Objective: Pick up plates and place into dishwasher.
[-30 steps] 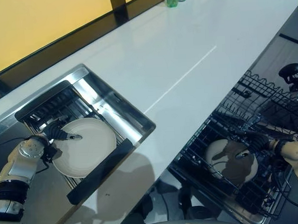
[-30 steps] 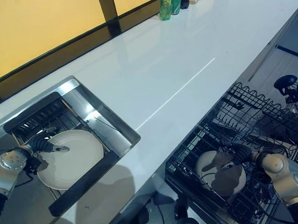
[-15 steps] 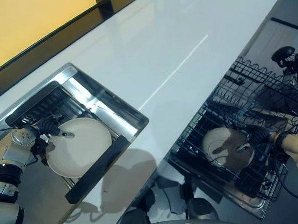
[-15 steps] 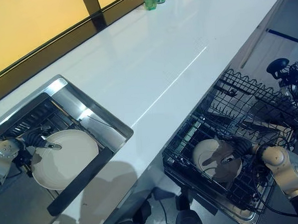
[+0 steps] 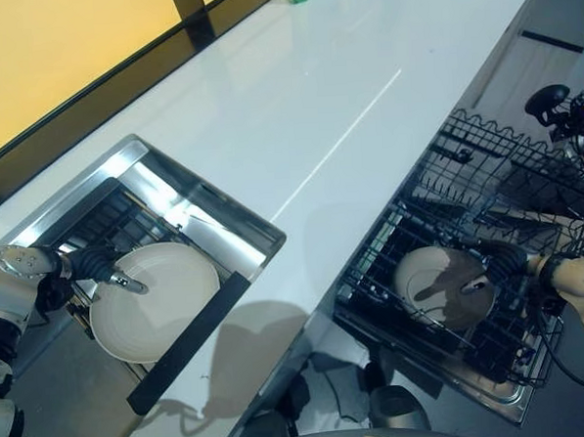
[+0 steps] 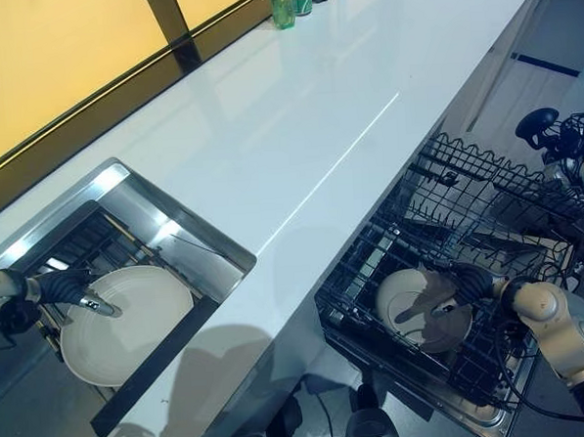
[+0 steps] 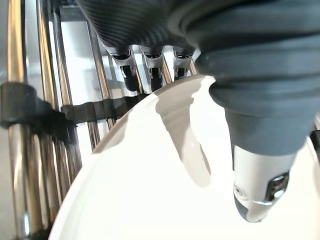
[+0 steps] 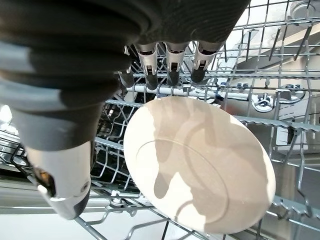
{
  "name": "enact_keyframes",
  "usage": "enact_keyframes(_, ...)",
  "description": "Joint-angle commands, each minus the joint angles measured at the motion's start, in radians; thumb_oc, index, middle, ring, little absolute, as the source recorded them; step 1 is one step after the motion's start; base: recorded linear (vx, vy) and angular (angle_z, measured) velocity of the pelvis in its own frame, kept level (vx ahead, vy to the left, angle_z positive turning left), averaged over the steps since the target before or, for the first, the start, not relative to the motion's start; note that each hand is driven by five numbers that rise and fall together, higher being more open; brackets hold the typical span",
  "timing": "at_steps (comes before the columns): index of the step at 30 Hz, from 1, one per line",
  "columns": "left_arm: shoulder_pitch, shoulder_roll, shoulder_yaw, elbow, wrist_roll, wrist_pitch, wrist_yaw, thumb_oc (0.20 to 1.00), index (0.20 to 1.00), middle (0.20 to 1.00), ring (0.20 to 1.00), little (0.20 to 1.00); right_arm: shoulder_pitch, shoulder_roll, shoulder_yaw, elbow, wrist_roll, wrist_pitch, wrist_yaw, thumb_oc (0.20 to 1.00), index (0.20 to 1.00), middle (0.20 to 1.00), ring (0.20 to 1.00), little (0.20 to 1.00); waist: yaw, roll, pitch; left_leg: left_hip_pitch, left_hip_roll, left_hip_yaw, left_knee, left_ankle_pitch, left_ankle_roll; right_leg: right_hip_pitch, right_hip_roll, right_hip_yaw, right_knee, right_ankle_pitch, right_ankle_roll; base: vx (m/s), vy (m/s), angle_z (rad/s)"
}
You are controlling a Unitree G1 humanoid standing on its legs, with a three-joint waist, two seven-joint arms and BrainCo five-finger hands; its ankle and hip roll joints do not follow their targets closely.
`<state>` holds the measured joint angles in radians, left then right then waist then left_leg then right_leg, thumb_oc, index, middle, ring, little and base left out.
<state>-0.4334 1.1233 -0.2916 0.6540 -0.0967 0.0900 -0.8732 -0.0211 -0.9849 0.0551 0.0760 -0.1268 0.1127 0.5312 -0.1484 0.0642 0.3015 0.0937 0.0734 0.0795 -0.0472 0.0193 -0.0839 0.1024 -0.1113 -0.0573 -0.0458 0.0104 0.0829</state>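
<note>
- Left eye view: the left hand point(image 5: 97, 264) is open at the rim of a white plate point(image 5: 164, 303) lying on the rack in the sink point(image 5: 203, 208), thumb on top.
- Right eye view: the right hand point(image 6: 475, 283) hovers over a second plate point(image 6: 414, 308) in the dishwasher rack point(image 6: 487, 198).
- Left wrist view: fingers point(image 7: 129, 68) go under the rim (thumb point(image 7: 260, 185) above).
- Right wrist view: fingers point(image 8: 170, 62) spread apart, clear of the second plate.
</note>
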Motion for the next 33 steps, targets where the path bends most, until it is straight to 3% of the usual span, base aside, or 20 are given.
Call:
enact_keyframes(1,0.11,-0.031,-0.082,-0.202,-0.249,-0.065,-0.265,1.0,1.0,1.0,1.0,1.0,0.01,-0.061,0.042,-0.063,0.042,-0.018,-0.042,1.0,1.0,1.0,1.0,1.0,0.04,-0.015,-0.124,-0.072,0.003,0.019,0.115,-0.075,0.02,-0.084,-0.098,-0.026,0.193,-0.084,0.094,-0.03,-0.048,0.09)
enact_keyframes(6,0.189,-0.036,-0.084,-0.358,-0.405,-0.029,-0.337,1.0,1.0,1.0,1.0,1.0,0.016,-0.061,0.06,-0.067,0.058,-0.013,-0.063,1.0,1.0,1.0,1.0,1.0,0.055,-0.016,-0.135,-0.061,0.005,0.011,0.102,-0.074,0.017,-0.072,-0.098,-0.044,0.188,-0.086,0.093,-0.01,-0.038,0.14)
enact_keyframes(12,0.274,-0.057,-0.068,-0.487,-0.438,-0.012,-0.287,1.0,1.0,1.0,1.0,1.0,0.021,-0.063,0.075,-0.08,0.076,0.012,-0.084,1.0,1.0,1.0,1.0,1.0,0.075,-0.022,-0.144,-0.051,0.008,0.0,0.09,-0.075,0.015,-0.059,-0.096,-0.056,0.177,-0.087,0.092,0.0,-0.012,0.02)
enact_keyframes(13,0.277,-0.056,-0.068,-0.489,-0.43,-0.014,-0.277,0.765,0.765,0.765,0.765,0.765,0.022,-0.062,0.075,-0.08,0.077,0.011,-0.084,1.0,1.0,1.0,1.0,1.0,0.076,-0.023,-0.145,-0.05,0.009,-0.001,0.089,-0.074,0.015,-0.058,-0.096,-0.057,0.176,-0.087,0.092,0.01,-0.031,0.0)
enact_keyframes(14,0.285,-0.053,-0.064,-0.495,-0.411,-0.014,-0.251,0.2,0.2,0.2,0.2,0.2,0.024,-0.062,0.072,-0.085,0.081,0.015,-0.083,1.0,1.0,1.0,1.0,1.0,0.079,-0.025,-0.148,-0.048,0.01,-0.004,0.085,-0.073,0.014,-0.054,-0.095,-0.059,0.173,-0.086,0.093,0.01,-0.033,0.02)
enact_keyframes(33,0.344,-0.015,0.025,-0.529,-0.3,-0.045,-0.127,0.2,0.2,0.2,0.2,0.2,0.107,-0.065,0.008,-0.128,0.105,0.024,-0.089,1.0,1.0,1.0,1.0,1.0,0.095,-0.042,-0.176,-0.037,0.015,-0.014,0.067,-0.065,0.013,-0.035,-0.093,-0.083,0.155,-0.082,0.098,0.0,-0.007,0.01)
